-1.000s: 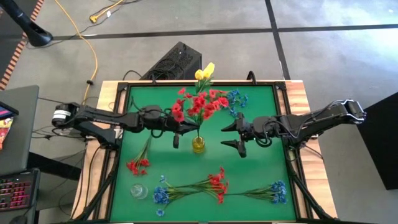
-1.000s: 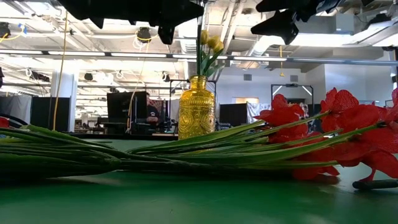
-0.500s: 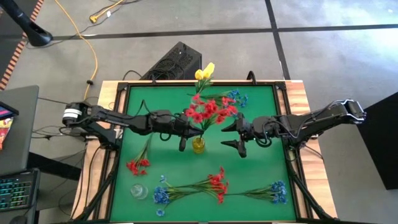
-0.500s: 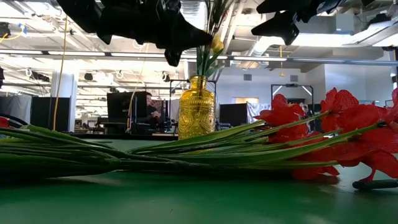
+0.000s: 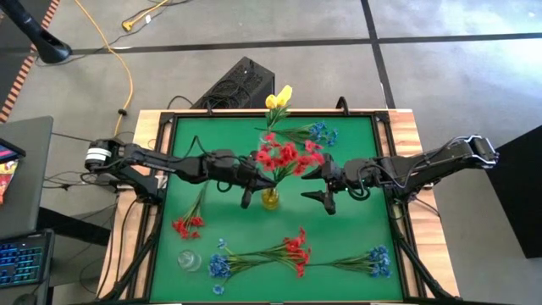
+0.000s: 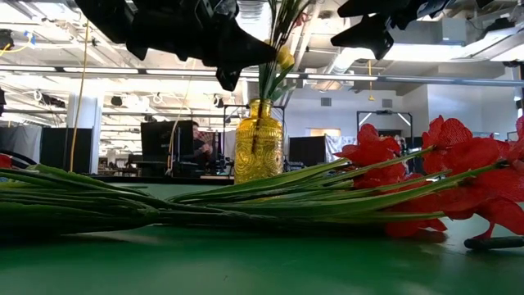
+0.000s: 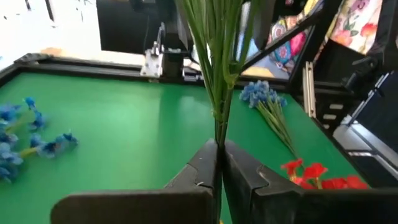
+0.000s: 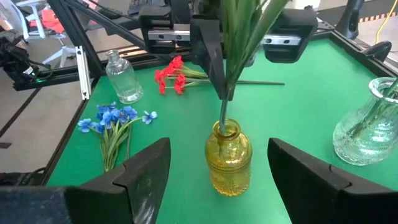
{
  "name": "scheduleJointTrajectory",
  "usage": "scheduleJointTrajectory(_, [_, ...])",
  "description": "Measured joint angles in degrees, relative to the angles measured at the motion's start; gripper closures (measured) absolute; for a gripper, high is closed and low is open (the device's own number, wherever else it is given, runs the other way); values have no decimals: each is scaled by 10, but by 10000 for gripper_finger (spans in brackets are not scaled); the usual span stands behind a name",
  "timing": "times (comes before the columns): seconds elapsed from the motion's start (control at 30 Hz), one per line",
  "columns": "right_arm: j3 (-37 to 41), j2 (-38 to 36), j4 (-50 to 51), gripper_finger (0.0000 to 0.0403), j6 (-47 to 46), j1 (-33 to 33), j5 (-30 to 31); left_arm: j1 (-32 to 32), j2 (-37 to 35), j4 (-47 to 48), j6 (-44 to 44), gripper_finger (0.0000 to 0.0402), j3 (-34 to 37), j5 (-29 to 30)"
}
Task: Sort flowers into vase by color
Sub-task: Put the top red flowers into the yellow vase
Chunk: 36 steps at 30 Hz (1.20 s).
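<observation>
The red spray [image 5: 286, 157] now stands over the middle of the worktop with its stems dropping into the mouth of the amber vase [image 5: 270, 198]. A second ago the blooms were already over the vase, just held higher; half a second ago they were already nearly where they are now. So the bunch has been lowered, and I would judge the insertion almost done, with only the release left.

The left gripper [image 7: 219, 163] is clamped tight on the green stems just above the vase neck. The right gripper [image 5: 320, 182] hangs just beside the vase on its right, fingers spread wide and holding nothing, as it did before.

Yellow tulips [image 5: 278, 98] stand in a clear vase [image 8: 373, 127] near the back edge. Toward the front edge more red flowers [image 5: 295, 250] and blue sprays [image 5: 375, 261] lie unsorted, and a small clear bottle [image 5: 188, 260] stands near the front left corner.
</observation>
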State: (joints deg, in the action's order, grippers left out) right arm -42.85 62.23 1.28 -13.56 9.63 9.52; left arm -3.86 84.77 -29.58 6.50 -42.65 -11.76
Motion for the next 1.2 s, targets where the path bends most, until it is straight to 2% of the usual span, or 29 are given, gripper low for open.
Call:
scheduleJointTrajectory(0.13, [0,0,0,107,0,0,0,0,0,24,0,373,0,-1])
scheduleJointTrajectory(0.43, [0,0,0,107,-1,0,0,0,-12,93,8,280,0,-16])
scheduleJointTrajectory(0.6, [0,0,-2,107,-1,0,0,0,-51,195,9,248,-8,-16])
scheduleJointTrajectory(0.9, [0,0,-2,107,0,0,0,18,-94,504,8,237,-115,-25])
scheduleJointTrajectory(1.03, [0,0,3,107,0,2,0,55,-94,541,16,237,-122,-74])
scheduleJointTrajectory(1.1, [0,0,6,107,0,6,0,83,-94,543,26,237,-122,-73])
scheduleJointTrajectory(1.2, [0,0,12,107,-2,10,-1,128,-94,539,43,237,-122,-40])
